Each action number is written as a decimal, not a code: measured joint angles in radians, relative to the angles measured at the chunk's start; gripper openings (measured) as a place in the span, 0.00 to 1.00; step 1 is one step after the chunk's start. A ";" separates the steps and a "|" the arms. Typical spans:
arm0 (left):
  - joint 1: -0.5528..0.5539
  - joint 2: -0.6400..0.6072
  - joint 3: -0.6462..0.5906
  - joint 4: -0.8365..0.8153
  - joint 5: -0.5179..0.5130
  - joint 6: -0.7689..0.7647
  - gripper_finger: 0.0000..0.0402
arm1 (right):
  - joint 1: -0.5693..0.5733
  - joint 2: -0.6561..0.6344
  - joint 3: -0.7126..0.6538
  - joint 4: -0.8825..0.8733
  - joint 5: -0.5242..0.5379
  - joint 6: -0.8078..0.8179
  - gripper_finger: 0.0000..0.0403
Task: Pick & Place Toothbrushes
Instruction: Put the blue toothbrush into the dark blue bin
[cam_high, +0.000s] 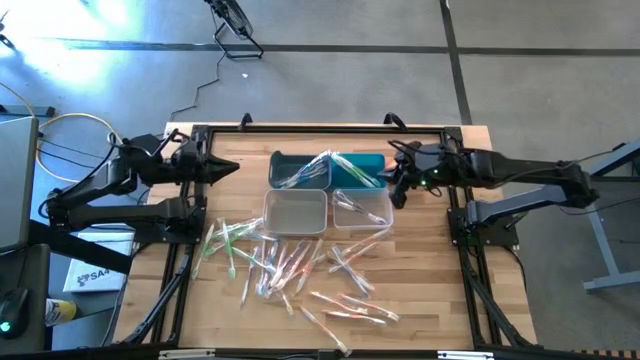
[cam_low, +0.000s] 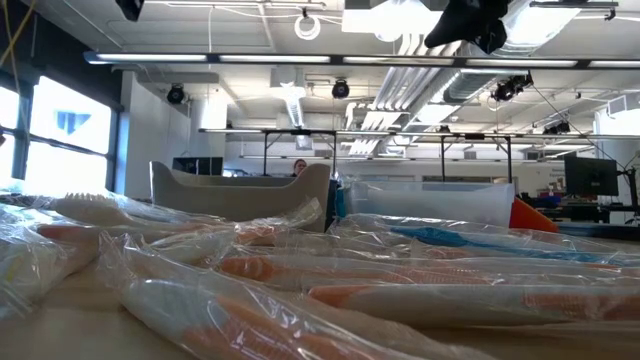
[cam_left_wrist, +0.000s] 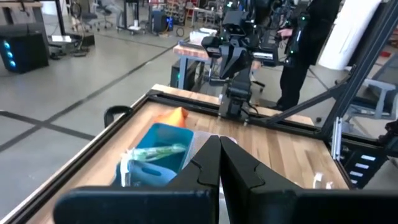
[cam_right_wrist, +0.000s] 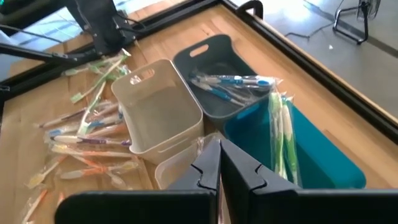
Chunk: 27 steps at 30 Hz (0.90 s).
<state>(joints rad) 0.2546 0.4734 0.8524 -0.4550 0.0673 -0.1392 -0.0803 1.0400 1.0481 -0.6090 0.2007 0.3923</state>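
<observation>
Many wrapped toothbrushes (cam_high: 290, 265) lie scattered flat on the wooden table's near half, filling the low view's foreground (cam_low: 330, 280). Green ones (cam_right_wrist: 281, 134) lie in the teal bin (cam_high: 362, 170), blue ones (cam_right_wrist: 227, 84) in the dark grey bin (cam_high: 295, 165). My left gripper (cam_high: 230, 168) hovers shut at the table's left side, pointing level toward the bins, its fingers together (cam_left_wrist: 219, 152) and nothing between them. My right gripper (cam_high: 393, 182) hangs shut above the bins' right end, slanting down, its fingers together (cam_right_wrist: 219, 155) and holding nothing.
A white bin (cam_right_wrist: 158, 109) and a clear bin (cam_high: 362, 208) stand in front of the two coloured bins. An orange thing (cam_left_wrist: 173, 116) lies at the teal bin's right end. A black frame (cam_high: 190, 250) runs along the table's edges. A person stands beyond the table's right side (cam_left_wrist: 305, 50).
</observation>
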 joint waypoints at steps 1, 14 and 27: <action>0.000 0.003 0.000 0.000 0.000 0.000 0.00 | 0.000 0.007 0.000 0.000 -0.003 0.000 0.01; 0.000 0.015 0.000 0.002 0.015 -0.027 0.00 | 0.000 0.031 0.000 0.000 -0.043 0.052 0.01; 0.000 0.015 0.000 0.002 0.020 -0.024 0.00 | 0.050 0.048 0.000 0.016 -0.180 0.100 0.01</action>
<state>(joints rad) 0.2546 0.4885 0.8528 -0.4530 0.0870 -0.1627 -0.0308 1.0880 1.0481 -0.5931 0.0205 0.4928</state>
